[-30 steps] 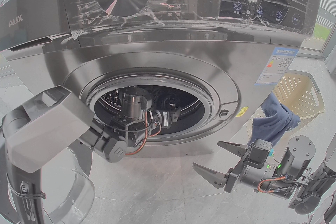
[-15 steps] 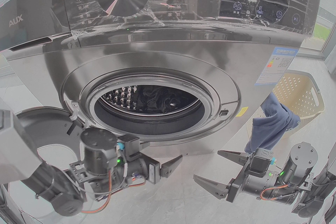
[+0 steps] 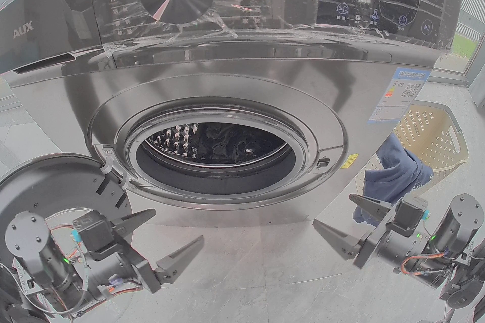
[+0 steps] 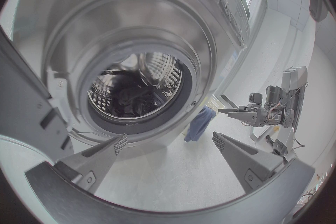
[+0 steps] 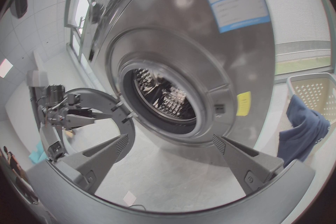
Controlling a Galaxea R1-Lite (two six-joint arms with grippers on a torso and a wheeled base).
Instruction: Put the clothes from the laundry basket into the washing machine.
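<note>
Clothes split between drum and basket, both grippers low before the machine.

Dark clothes lie inside the drum of the washing machine; the port rim is unobstructed, with the door swung open to the robot's left. Blue garment hangs over the rim of the laundry basket, which sits just beside the machine's right corner. Pale tiled floor lies in front of the port. Left gripper is low beside the open door, fingers spread, holding nothing. Right gripper is low, near the blue garment but apart from it, fingers spread.
</note>
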